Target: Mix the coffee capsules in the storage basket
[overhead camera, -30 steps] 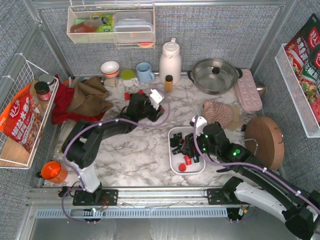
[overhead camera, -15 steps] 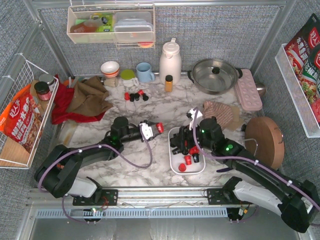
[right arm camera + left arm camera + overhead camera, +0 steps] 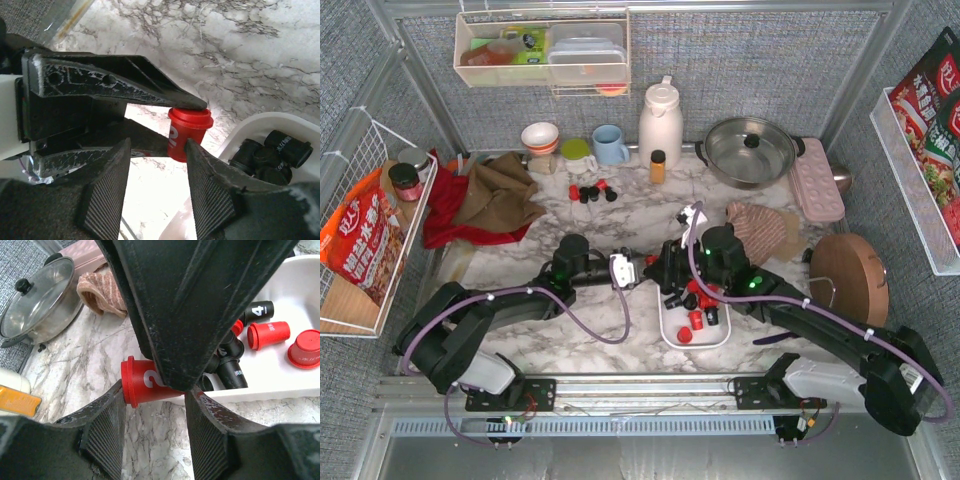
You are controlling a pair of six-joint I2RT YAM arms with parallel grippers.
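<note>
The white storage basket [image 3: 721, 340] sits at table centre with several red and black coffee capsules [image 3: 697, 309] inside. My left gripper [image 3: 644, 263] is shut on a red capsule [image 3: 141, 385] marked "2", pinched end to end just outside the basket's left rim [image 3: 280, 388]. In the right wrist view that red capsule [image 3: 188, 132] stands between the left fingers [image 3: 125, 80]. My right gripper [image 3: 157, 152] is open, its jaws straddling the capsule from the side; one pad is close to it and the other apart. About five more capsules [image 3: 592, 191] lie loose at the back.
A lidded pot [image 3: 750, 150], a striped cloth [image 3: 760, 228] and a pink box [image 3: 817, 180] lie behind the basket on the right. An amber bottle [image 3: 658, 165] stands at the back, a wooden disc [image 3: 850, 285] at the right and crumpled cloths [image 3: 485, 200] at the left.
My left gripper carried the red capsule from the back to the basket's left rim. My right gripper swung left out of the basket to meet it, and its jaws narrowed slightly.
</note>
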